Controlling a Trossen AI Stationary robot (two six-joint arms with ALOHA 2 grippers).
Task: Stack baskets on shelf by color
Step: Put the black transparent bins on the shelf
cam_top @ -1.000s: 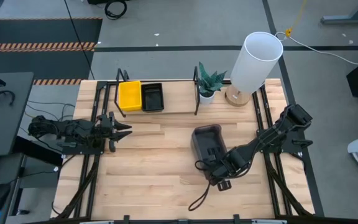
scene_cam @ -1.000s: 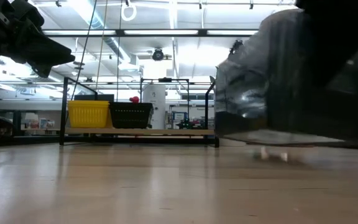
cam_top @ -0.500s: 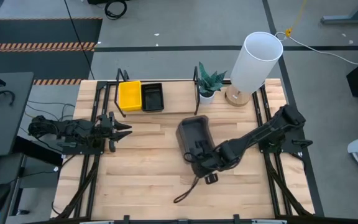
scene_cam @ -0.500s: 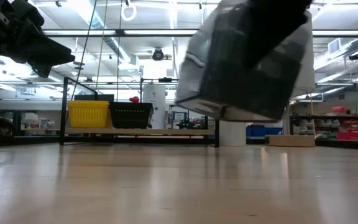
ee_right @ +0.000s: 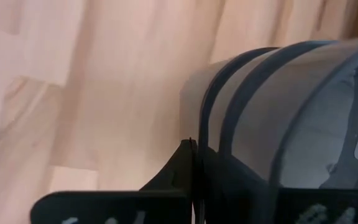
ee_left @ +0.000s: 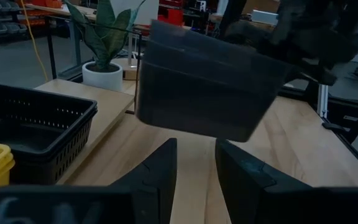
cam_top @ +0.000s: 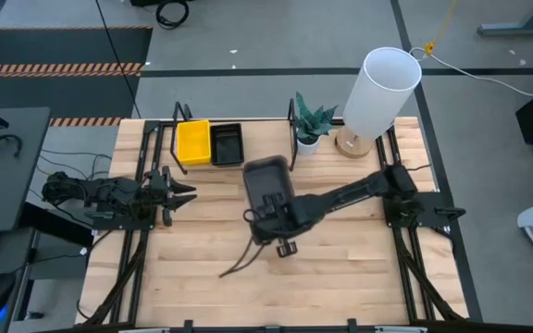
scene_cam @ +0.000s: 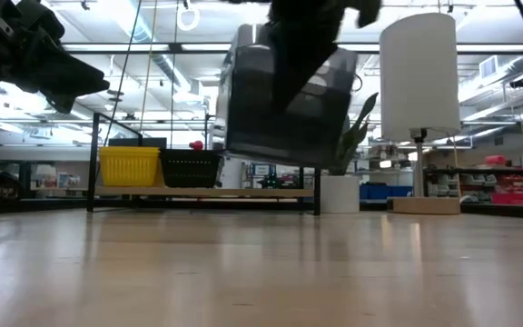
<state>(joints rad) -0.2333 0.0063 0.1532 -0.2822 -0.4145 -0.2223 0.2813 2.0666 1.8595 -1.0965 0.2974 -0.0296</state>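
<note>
Waiting at the left edge of the high view, the left gripper (cam_top: 176, 192) hovers with fingers spread. On the long light-wood shelf (cam_top: 262, 159), upper centre, sit the bright yellow basket (cam_top: 192, 141) and black basket (cam_top: 227, 143). Just right, the right gripper (cam_top: 276, 207) pinches the larger dark grey basket (cam_top: 266, 182) above the tabletop. Placing this grey basket remains.

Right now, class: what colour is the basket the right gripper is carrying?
Dark grey basket, held by the right gripper; clearest in the high view.
</note>
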